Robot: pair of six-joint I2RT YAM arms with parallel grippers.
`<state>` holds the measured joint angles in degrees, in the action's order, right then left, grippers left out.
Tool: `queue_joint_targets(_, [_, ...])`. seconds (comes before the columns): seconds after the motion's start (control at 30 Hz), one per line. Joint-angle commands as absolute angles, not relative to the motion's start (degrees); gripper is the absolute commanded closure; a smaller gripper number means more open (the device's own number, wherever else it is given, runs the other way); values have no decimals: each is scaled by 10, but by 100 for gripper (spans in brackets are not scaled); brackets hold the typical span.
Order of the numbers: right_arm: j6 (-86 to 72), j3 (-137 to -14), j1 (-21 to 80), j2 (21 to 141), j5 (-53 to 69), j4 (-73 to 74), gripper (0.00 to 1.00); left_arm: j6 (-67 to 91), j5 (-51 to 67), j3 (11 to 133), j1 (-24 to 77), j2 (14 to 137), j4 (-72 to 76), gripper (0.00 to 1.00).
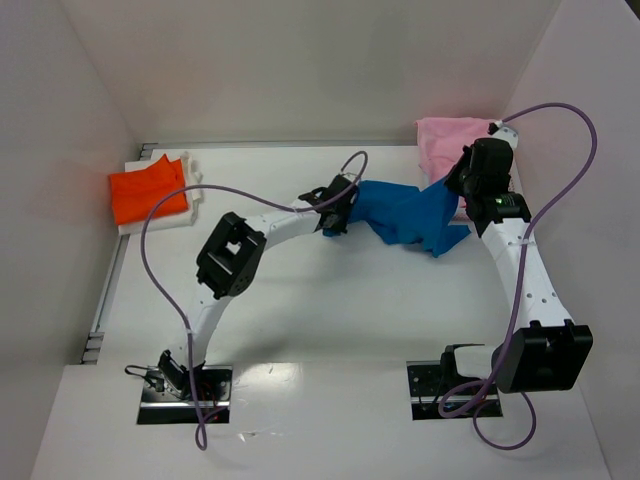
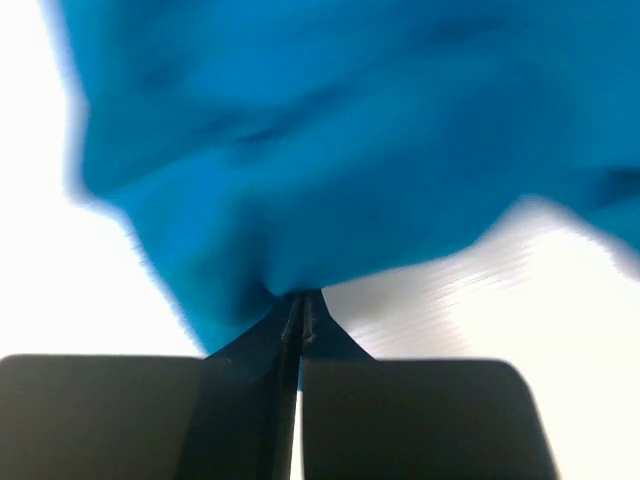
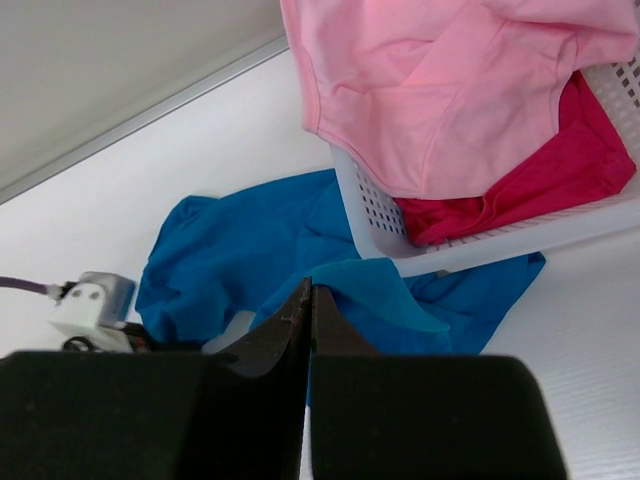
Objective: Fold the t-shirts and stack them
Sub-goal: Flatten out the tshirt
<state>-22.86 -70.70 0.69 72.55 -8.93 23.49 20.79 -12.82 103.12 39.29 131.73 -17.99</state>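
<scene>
Overhead, the large bright blue cotton t-shirt (image 1: 405,215) stretches mid-table between left gripper (image 1: 338,208) and right gripper (image 1: 458,192); the orange cotton t-shirt (image 1: 148,192) lies far left. Left wrist: jaws clamped on blue cloth. Right wrist: jaws pinch a blue fold beside the white plastic basket (image 3: 480,250) holding the pale pink cotton t-shirt (image 3: 440,80).

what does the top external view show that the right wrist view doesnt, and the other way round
Only the top external view shows the orange t-shirt, lying at the far left of the table. Only the right wrist view clearly shows the perforated wall of the white basket and a red garment inside it, under the pink t-shirt. Both views show the crumpled blue t-shirt and the pink t-shirt at the far right.
</scene>
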Motion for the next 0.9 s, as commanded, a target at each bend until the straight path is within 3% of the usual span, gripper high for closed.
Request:
queue_joint_targets(0.0, [-228,-753,2,722,-80,213,100,222,-135,1023,324,1178,-207,100])
queue_joint_targets(0.27, [-239,-981,2,754,-54,244,100,138,-168,1172,208,917,-269,100])
queue_joint_targets(0.4, [-274,-1072,2,765,-12,257,100,102,-217,1279,192,854,-299,100])
queue_joint_targets(0.7, [-301,-1121,-3,728,-37,243,100,56,-321,1319,192,756,-278,100])
queue_joint_targets(0.87, [-313,-1024,-4,669,-91,245,100,56,-336,1293,192,718,-260,100])
